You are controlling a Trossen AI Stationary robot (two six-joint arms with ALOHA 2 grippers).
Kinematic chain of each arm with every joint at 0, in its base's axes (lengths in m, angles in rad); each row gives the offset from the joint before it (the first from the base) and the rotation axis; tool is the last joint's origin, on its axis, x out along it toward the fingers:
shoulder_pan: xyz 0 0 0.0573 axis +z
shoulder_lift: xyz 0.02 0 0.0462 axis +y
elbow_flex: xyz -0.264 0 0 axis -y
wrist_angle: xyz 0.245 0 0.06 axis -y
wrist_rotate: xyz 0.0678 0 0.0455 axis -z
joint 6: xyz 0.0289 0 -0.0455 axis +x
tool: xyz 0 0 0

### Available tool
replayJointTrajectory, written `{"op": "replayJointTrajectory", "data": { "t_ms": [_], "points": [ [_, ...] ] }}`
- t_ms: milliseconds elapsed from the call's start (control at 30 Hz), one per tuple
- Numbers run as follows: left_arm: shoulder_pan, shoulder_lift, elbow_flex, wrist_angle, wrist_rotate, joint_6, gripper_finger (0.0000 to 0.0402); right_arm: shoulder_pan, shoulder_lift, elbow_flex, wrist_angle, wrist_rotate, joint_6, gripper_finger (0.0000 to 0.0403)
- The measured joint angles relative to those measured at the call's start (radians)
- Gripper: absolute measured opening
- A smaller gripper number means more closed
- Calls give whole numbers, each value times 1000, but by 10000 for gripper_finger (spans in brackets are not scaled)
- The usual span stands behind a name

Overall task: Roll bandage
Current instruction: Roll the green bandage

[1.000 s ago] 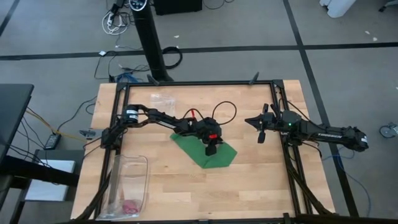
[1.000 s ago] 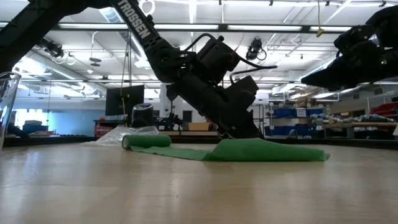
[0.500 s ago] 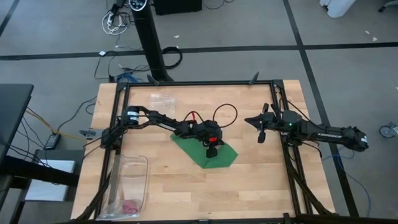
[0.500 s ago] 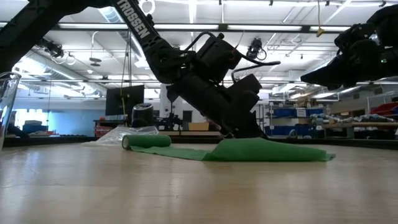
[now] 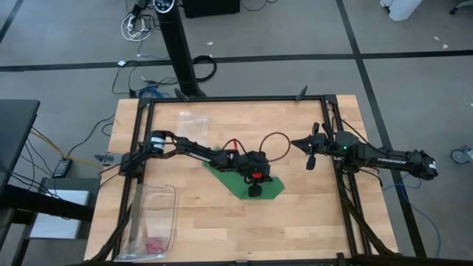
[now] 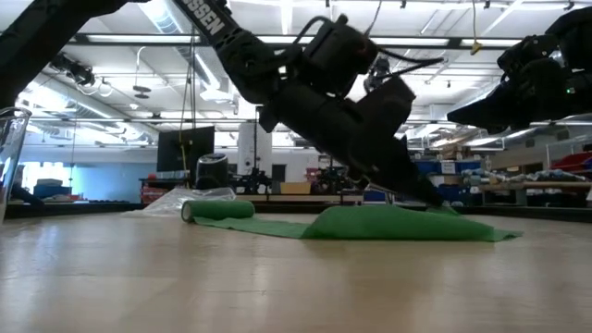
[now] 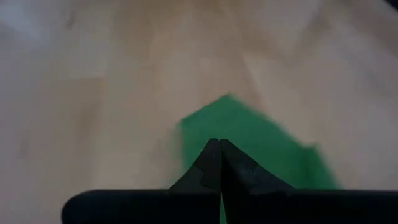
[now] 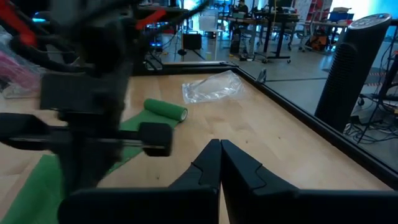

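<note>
The bandage (image 5: 250, 179) lies partly unrolled mid-table (image 5: 310, 222). The left gripper (image 5: 254, 191), jaws pressed together, pinches its loose end. The right gripper (image 5: 311, 161) hovers apart, jaws pressed together, empty.

Matt green cloth bandage (image 5: 244, 181) lies on a smooth, pale wood table (image 5: 310, 222). Clear plastic bag (image 5: 194, 118) looks glossy.
</note>
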Motion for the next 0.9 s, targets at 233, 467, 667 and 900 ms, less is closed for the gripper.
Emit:
{"op": "replayJointTrajectory", "data": {
  "t_ms": [233,467,667,900],
  "points": [
    [-55,0,30,-47,-9,2,1,0,0,0,0,0,0,8],
    [-52,-1,78,-188,-319,-68,18,0,0,0,0,0,0,6],
    [51,-2,74,-213,-203,-189,60,0,0,0,0,0,0,8],
    [80,3,74,-185,32,-213,81,0,0,0,0,0,0,6]
  ]
}}
